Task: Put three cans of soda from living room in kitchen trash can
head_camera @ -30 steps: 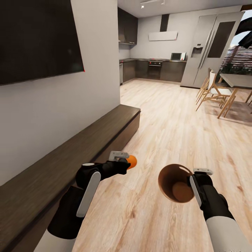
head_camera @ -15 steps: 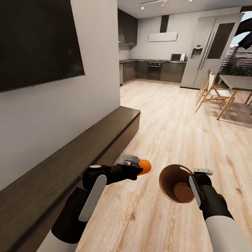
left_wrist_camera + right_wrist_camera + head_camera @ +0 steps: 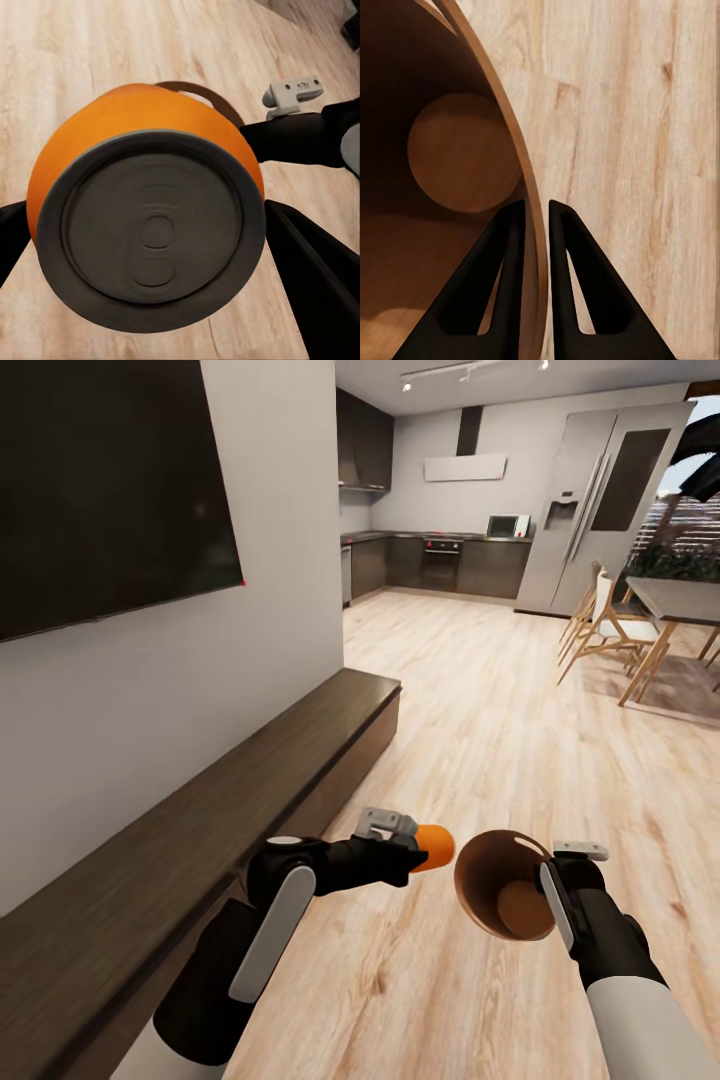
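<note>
At lower centre, an orange soda can is clamped in the left gripper, aimed at the mouth of the copper trash can; its wall is pinched by the right gripper, tilted for loading.

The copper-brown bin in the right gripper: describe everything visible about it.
The glossy copper-brown round bin has thin curved walls and an oval handle cutout near its rim. It hangs tipped above the light wood floor, mouth facing the bright orange soda can in the left gripper. The right gripper pinches its wall, one finger inside, one outside.
</note>
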Robot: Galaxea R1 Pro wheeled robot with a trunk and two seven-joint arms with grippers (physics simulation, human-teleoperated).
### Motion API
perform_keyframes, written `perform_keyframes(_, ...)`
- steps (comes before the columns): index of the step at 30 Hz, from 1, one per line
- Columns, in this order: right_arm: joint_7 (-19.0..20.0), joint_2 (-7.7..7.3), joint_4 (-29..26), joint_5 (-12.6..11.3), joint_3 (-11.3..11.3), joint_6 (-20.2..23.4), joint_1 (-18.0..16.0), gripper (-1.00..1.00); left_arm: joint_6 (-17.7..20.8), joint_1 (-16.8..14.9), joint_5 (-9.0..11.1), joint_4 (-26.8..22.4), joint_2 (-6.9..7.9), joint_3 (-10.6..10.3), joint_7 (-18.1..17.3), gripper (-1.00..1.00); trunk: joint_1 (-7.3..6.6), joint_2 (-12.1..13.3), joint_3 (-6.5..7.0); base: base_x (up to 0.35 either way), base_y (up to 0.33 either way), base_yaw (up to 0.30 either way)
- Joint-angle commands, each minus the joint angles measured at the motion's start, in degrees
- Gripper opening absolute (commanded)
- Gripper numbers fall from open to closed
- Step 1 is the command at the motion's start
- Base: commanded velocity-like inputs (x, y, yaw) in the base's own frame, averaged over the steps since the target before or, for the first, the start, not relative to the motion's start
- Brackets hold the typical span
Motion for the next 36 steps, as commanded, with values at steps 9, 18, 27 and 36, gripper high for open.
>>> perform_keyframes(9, 0.2, 0.08, 0.0, 0.4, 0.1, 0.0, 0.0, -1.00, 0.0, 0.0, 0.4, 0.0, -0.32, -0.7, -0.1, -1.00, -1.99, 3.6, 1.63, 0.000, 0.000, 0.000)
perform_keyframes(18, 0.1, 2.36, 0.6, 0.4, 2.3, 0.0, 0.0, -1.00, 0.0, 0.0, 0.5, 0.1, -0.42, -2.1, -1.3, -1.00, -3.96, 7.2, 3.24, 0.000, 0.000, 0.000)
perform_keyframes(27, 0.1, 4.88, 0.6, 0.5, 4.5, 0.1, 0.0, -1.00, -1.0, 0.0, 0.5, 0.2, -0.37, -3.5, -2.4, -1.00, -5.72, 10.4, 4.68, 0.000, 0.000, 0.000)
perform_keyframes(36, 0.2, 5.54, 0.6, 0.6, 6.6, 0.1, 0.1, -1.00, -3.7, 0.2, 0.4, 0.3, -0.15, -5.6, -3.5, -1.00, -5.72, 10.4, 4.68, 0.000, 0.000, 0.000)
